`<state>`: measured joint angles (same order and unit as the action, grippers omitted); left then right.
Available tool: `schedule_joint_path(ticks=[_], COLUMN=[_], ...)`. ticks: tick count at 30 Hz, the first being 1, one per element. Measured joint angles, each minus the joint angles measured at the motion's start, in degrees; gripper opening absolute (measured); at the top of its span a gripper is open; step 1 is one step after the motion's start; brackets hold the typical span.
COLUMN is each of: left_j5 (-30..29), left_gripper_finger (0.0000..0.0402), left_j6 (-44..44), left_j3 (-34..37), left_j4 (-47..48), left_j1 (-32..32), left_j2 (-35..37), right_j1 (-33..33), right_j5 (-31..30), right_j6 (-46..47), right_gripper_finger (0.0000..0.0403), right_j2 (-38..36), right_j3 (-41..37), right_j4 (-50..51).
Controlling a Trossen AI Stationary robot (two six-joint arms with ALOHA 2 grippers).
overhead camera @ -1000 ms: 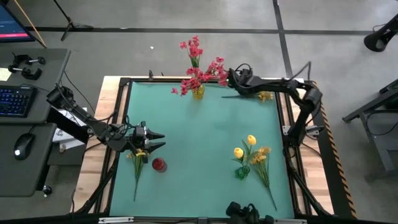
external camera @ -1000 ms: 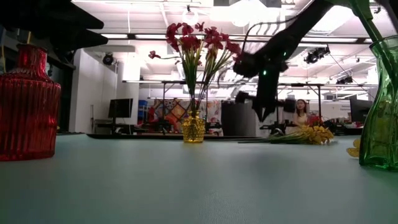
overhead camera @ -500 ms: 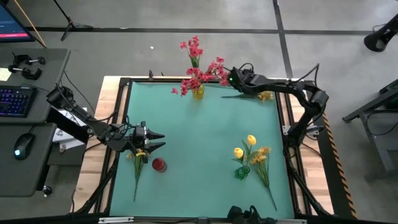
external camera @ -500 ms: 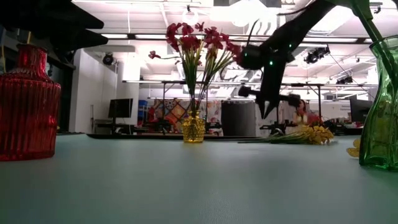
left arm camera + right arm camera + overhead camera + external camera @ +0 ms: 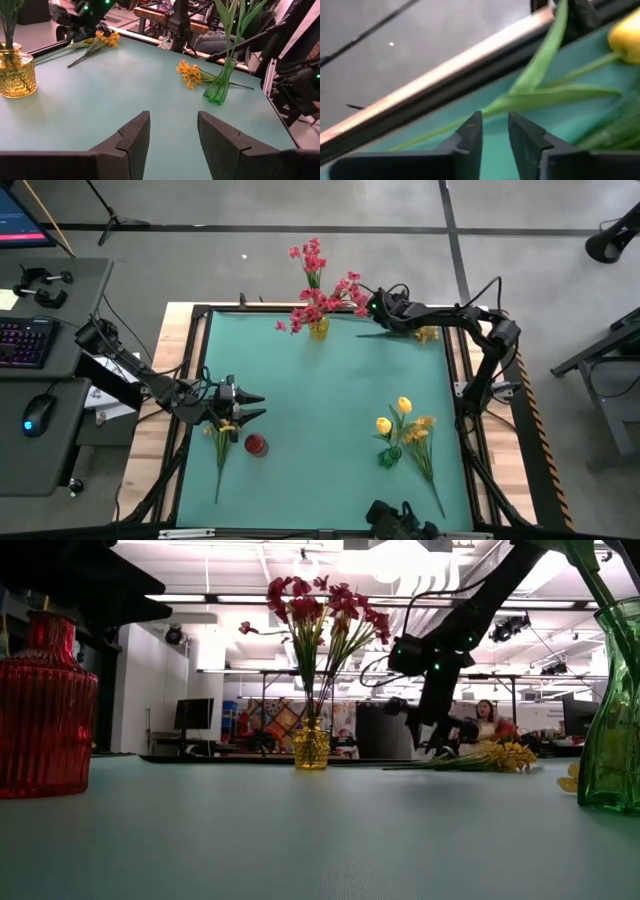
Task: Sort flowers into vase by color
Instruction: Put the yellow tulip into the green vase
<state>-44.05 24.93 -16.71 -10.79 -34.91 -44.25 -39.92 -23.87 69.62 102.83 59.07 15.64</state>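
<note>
Three glass vases on the smooth teal desk (image 5: pixel 330 395): ribbed red vase (image 5: pixel 256 445), yellow vase (image 5: pixel 318 329) of red-pink flowers (image 5: pixel 322 298), green vase (image 5: pixel 389 456) with two yellow tulips (image 5: pixel 393 416). Right hand (image 5: pixel 494 131), fingers slightly parted and empty, hovers above a yellow spray (image 5: pixel 425 334) at the far edge. Left hand (image 5: pixel 173 131) is released, empty, beside the red vase.

Table mat (image 5: pixel 330 390): teal-green, black frame.
Vase at mat's far edge (image 5: pixel 318 329): amber-yellow, textured glass; blossoms (image 5: pixel 322 298) red-pink.
Vase beside left arm (image 5: pixel 256 445): red, vertically ribbed.
Vase near mat's front right (image 5: pixel 389 456): clear green; tulip buds (image 5: pixel 403 406) bright yellow.
Sprays lying beside green vase (image 5: pixel 418 432): orange-yellow, green stems.
Grippers: black.
</note>
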Motion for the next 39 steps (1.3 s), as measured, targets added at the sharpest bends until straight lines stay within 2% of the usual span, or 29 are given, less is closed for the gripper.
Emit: schedule_joint_path(ticks=[5, 9, 12, 17, 18, 25, 31, 39], left_j5=[-0.17, -0.20, -0.20, -0.46, -0.54, -1.08, -1.11, -1.91], left_gripper_finger=[0.0152, 0.0152, 0.0152, 0.0152, 0.0152, 0.0152, 0.0152, 0.0152], left_j6=[-0.59, -0.55, -0.55, -0.56, -0.55, -0.59, -0.55, -1.59], left_j3=[0.00, 0.00, 0.00, 0.00, 0.00, 0.00, 0.00, 0.00], left_j4=[-0.05, -0.07, -0.11, -0.11, -0.12, -0.13, 0.03, 0.27], left_j1=[0.00, 0.01, 0.00, 0.01, 0.01, 0.01, 0.00, 0.01], left_j2=[-0.02, -0.02, -0.02, -0.02, -0.02, -0.02, 0.00, -0.01], right_j1=[0.14, -0.58, -0.79, -0.94, -0.96, -0.96, -0.98, -1.36], right_j5=[-2.22, -2.92, -2.92, -4.16, -4.49, -4.86, -2.94, -4.85], right_j6=[-2.70, -2.17, -3.70, -5.03, -5.53, -6.82, -6.70, -11.79], right_gripper_finger=[0.0131, 0.0140, 0.0121, 0.0020, 0.0012, 0.0003, 0.0001, 0.0000], right_j2=[0.00, 0.00, 0.00, 0.00, 0.00, 0.54, 5.99, 5.96], right_j3=[0.00, 0.00, 0.00, 0.00, 0.00, 0.09, 0.00, 0.14], right_j4=[-4.31, -4.17, -4.15, -4.19, -4.23, -4.49, -7.32, -10.52])
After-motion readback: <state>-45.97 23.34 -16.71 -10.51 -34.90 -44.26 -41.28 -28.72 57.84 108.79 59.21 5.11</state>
